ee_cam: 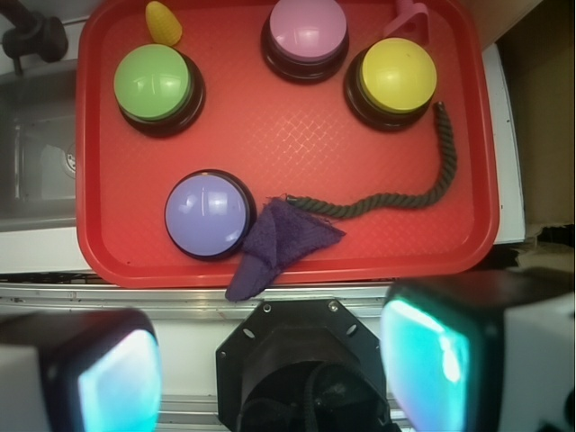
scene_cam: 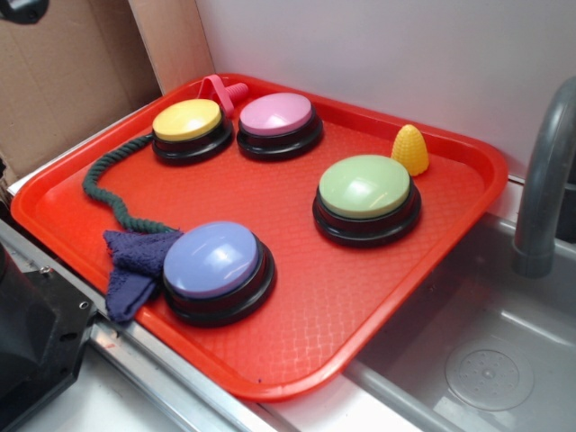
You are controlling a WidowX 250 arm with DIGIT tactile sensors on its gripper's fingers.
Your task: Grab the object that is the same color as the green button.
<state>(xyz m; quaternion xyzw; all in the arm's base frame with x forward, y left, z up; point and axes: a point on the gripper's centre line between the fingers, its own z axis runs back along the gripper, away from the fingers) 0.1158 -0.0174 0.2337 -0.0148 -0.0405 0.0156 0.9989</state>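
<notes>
Gripper (ee_cam: pixel 270 378) wide open and empty, we should descend squarely over the green rope (ee_cam: pixel 423 193) near the tray's (ee_cam: pixel 288 261) edge.

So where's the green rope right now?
In the exterior view the green rope lies on the left part of the red tray, curving from beside the yellow button to the blue cloth by the lavender button.
</notes>
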